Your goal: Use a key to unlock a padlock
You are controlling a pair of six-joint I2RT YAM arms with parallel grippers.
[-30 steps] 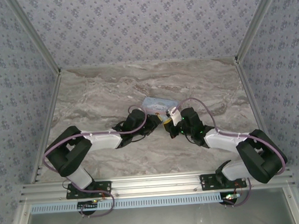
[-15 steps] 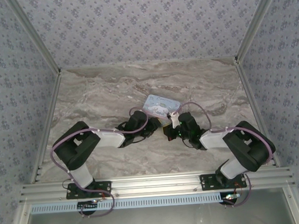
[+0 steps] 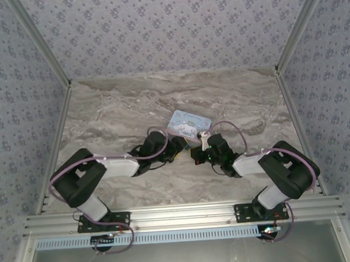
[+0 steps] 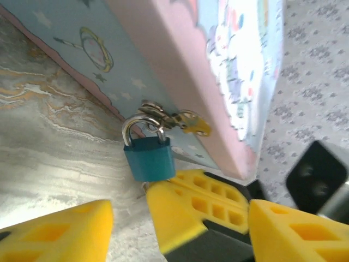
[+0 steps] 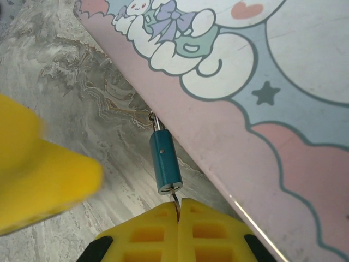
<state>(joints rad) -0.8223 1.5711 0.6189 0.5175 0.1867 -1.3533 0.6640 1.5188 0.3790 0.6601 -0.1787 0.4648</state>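
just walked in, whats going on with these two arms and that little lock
The right arm has its jaws shut on the key, whose tip sits in the bottom of the teal padlock. The padlock is hooked by its shackle through the clasp of a cartoon-printed tin on the marble table. The left arm is close by with its jaws open, not touching the padlock. The shackle looks shut, so the lock appears not yet opened.

One padlock (image 5: 166, 165), one key (image 5: 175, 197), one tin (image 5: 262, 109), two claws (image 3: 181, 147) (image 5: 178, 210).
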